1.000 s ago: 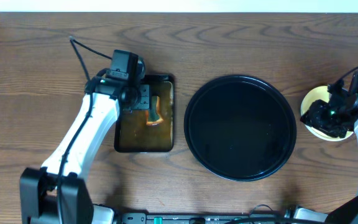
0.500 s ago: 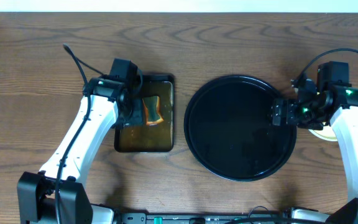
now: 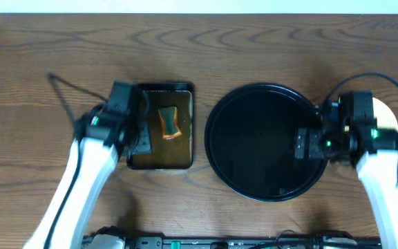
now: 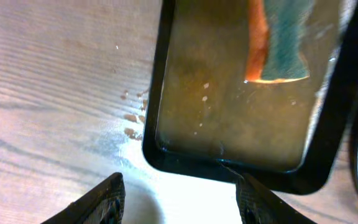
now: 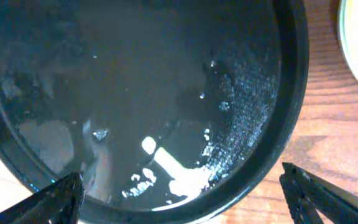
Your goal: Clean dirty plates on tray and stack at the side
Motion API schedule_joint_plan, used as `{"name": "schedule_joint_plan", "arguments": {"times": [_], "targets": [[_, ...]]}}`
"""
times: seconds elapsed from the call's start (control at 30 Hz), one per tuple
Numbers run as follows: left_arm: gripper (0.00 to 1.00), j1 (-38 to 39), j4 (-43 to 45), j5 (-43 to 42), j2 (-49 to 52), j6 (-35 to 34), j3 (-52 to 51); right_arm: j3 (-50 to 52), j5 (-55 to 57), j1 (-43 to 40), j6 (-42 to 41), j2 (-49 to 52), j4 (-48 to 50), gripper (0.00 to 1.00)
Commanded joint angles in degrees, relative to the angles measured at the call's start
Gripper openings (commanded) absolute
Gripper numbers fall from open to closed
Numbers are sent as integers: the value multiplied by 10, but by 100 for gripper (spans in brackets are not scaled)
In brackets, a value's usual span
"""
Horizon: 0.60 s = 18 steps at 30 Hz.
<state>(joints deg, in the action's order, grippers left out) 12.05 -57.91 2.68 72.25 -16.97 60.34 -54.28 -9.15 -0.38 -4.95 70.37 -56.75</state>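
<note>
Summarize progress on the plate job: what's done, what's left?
Done: the tray holds no plates; a pale yellow plate sits to its right, any stack beneath it hidden by the right arm. In hand: nothing; left end effector and right end effector are open. The sponge lies in the pan. Left: seemingly nothing.

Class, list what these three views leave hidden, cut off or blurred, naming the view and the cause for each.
Pale yellow plate: overhead, only a sliver shows; the right arm covers the rest, so whether others lie beneath cannot be told. The right wrist view cuts it at the corner.
Sponge: cut off by the left wrist view's top edge.
Left arm: blurred overhead.
Tray: the right wrist view's edges crop it.
</note>
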Motion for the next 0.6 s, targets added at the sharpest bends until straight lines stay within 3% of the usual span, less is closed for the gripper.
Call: {"name": "schedule_joint_plan", "arguments": {"times": [0.0, 0.13, 0.17, 0.2, 0.37, 0.57], "targets": [[59, -1, 20, 10, -101, -7, -54, 56, 17, 21, -25, -103, 31, 99], [61, -1, 59, 10, -233, -1, -115, 94, 52, 27, -49, -215, 42, 99], [73, -1, 70, 10, -268, -2, -130, 99, 55, 27, -53, -242, 43, 99], [77, -1, 77, 10, -295, -4, -142, 101, 56, 27, -53, -262, 42, 99], [79, -1, 78, 10, -389, -5, -164, 103, 55, 27, -53, -339, 40, 99], [79, -1, 78, 10, -412, -5, -164, 103, 55, 27, -53, -352, 38, 99]]}}
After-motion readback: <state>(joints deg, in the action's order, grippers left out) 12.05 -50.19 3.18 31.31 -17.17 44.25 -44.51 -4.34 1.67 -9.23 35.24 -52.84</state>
